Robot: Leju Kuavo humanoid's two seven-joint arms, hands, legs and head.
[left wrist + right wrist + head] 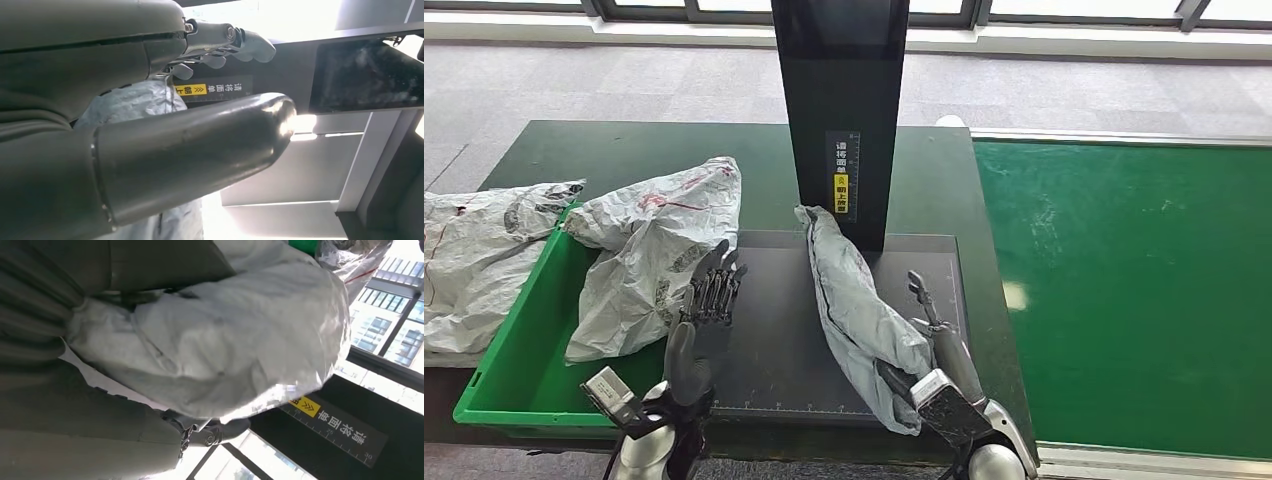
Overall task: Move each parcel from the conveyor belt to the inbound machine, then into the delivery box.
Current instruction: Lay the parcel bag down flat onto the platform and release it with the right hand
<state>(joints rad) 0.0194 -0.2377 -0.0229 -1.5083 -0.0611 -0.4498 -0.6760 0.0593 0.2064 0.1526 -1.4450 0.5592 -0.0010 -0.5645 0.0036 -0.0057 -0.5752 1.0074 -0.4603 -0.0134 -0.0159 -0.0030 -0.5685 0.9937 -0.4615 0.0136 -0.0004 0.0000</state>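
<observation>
A long grey parcel lies lengthwise on the dark platform of the inbound machine, its far end at the foot of the black pillar. My right hand lies along the parcel's right side near its front end, fingers stretched out; in the right wrist view the parcel presses against the palm. My left hand is raised over the platform's left edge, fingers spread and holding nothing. In the left wrist view the grey parcel shows behind the thumb.
A green delivery box stands at the left. A crumpled white parcel drapes over its right rim beside my left hand, and another bag lies at the far left. The green conveyor belt runs on the right.
</observation>
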